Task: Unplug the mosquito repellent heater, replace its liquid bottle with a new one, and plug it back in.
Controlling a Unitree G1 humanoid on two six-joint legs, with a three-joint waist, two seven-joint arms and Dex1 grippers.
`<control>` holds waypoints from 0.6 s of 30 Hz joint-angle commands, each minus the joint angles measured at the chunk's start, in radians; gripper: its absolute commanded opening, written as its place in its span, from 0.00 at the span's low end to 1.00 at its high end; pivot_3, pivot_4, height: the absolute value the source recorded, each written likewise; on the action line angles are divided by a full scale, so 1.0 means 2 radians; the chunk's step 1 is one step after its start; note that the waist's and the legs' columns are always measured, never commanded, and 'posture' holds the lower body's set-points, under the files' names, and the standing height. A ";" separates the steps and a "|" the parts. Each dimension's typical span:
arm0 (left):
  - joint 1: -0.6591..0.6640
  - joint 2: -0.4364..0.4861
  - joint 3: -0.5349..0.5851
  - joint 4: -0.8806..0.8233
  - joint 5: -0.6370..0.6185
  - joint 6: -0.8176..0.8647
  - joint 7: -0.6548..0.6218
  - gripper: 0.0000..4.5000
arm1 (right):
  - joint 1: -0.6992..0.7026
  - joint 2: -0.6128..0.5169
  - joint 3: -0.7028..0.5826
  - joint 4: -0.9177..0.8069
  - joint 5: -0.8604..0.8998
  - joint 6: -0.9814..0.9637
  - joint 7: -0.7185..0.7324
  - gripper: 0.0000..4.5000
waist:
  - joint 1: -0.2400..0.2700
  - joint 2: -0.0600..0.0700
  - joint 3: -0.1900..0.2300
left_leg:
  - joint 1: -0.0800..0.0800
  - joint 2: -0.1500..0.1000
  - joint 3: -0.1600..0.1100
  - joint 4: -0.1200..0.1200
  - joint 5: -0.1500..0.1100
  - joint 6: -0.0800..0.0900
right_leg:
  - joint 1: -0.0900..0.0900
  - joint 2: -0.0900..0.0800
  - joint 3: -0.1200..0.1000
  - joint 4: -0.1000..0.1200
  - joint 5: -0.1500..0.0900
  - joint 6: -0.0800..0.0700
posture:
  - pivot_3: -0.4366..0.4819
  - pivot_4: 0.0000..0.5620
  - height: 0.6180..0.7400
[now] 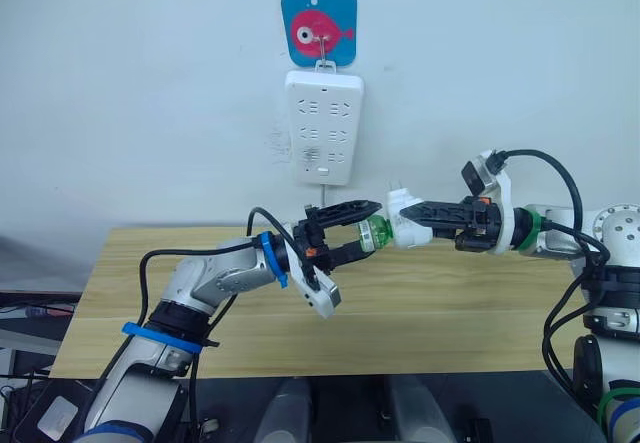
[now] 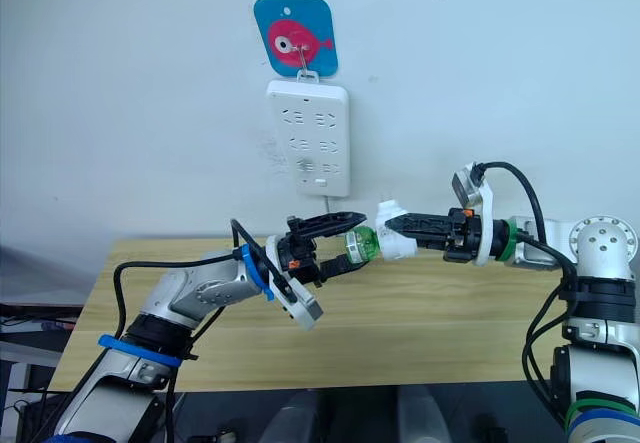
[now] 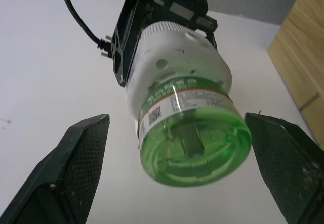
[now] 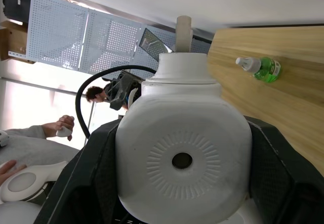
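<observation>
My right gripper (image 1: 419, 222) is shut on the white mosquito repellent heater (image 1: 404, 210) and holds it in the air above the table, prongs pointing up. A green liquid bottle (image 3: 195, 143) sits in the heater and points toward my left gripper (image 1: 367, 228). That gripper is open, its two fingers (image 3: 76, 163) standing on either side of the bottle's base with a gap on each side. The right wrist view shows the heater's (image 4: 182, 148) ribbed face with a round hole, and another green bottle (image 4: 259, 68) with a white cap standing on the wooden table.
A long white power strip (image 1: 323, 126) hangs on the wall under a blue fish hook (image 1: 320, 28), just above and behind the grippers. The wooden table (image 1: 450, 313) runs below both arms. A person's hand (image 4: 63, 125) shows in the right wrist view.
</observation>
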 commanded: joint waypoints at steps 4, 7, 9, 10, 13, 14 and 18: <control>-0.008 0.006 -0.012 -0.001 -0.004 -0.014 0.019 0.66 | 0.002 -0.007 -0.008 -0.017 0.046 -0.015 -0.015 0.66 | -0.001 0.000 0.000 | 0.000 0.000 0.000 0.000 0.000 0.000 | 0.000 0.000 0.000 0.000 0.000 0.000 | 0.42 0.37 1.00; -0.009 0.007 -0.014 0.000 -0.007 -0.012 0.020 0.50 | 0.004 -0.010 -0.003 -0.018 0.057 -0.018 -0.021 0.66 | -0.002 0.000 0.000 | 0.000 0.000 0.000 0.000 0.000 0.000 | 0.000 0.000 0.000 0.000 0.000 0.000 | 0.42 0.37 1.00; -0.011 0.008 -0.015 0.001 -0.013 -0.012 0.020 0.50 | 0.008 -0.012 0.000 -0.021 0.062 -0.020 -0.025 0.66 | -0.002 0.000 0.000 | 0.000 0.000 -0.001 0.000 0.000 0.000 | 0.000 0.000 0.000 0.000 0.000 0.000 | 0.42 0.38 1.00; -0.011 0.008 -0.016 0.001 -0.016 -0.012 0.019 0.50 | 0.010 -0.014 0.001 -0.022 0.065 -0.021 -0.026 0.66 | -0.002 0.000 0.000 | 0.000 0.000 -0.001 0.000 0.000 0.000 | 0.000 0.000 0.000 0.000 0.000 0.000 | 0.43 0.38 1.00; -0.013 0.015 -0.066 -0.001 -0.164 0.021 -0.061 0.50 | 0.013 -0.019 0.006 -0.026 0.070 -0.022 -0.025 0.66 | -0.002 0.000 0.000 | 0.000 0.000 -0.001 0.000 0.000 0.000 | 0.000 0.000 0.000 0.000 0.000 0.000 | 0.43 0.38 1.00; -0.009 0.022 -0.092 -0.015 -0.251 0.058 -0.115 0.50 | 0.014 -0.021 0.007 -0.029 0.068 -0.023 -0.023 0.66 | -0.003 0.000 0.000 | 0.000 0.000 -0.001 0.000 0.000 0.000 | 0.000 0.000 0.000 0.000 0.000 0.000 | 0.43 0.38 1.00; 0.010 0.045 -0.093 -0.149 -0.646 0.445 -0.271 0.50 | 0.024 -0.037 0.017 -0.050 0.077 -0.017 -0.009 0.66 | -0.008 0.000 0.000 | -0.001 0.000 -0.003 0.000 0.000 0.000 | 0.000 0.000 -0.001 0.000 0.000 0.000 | 0.43 0.38 1.00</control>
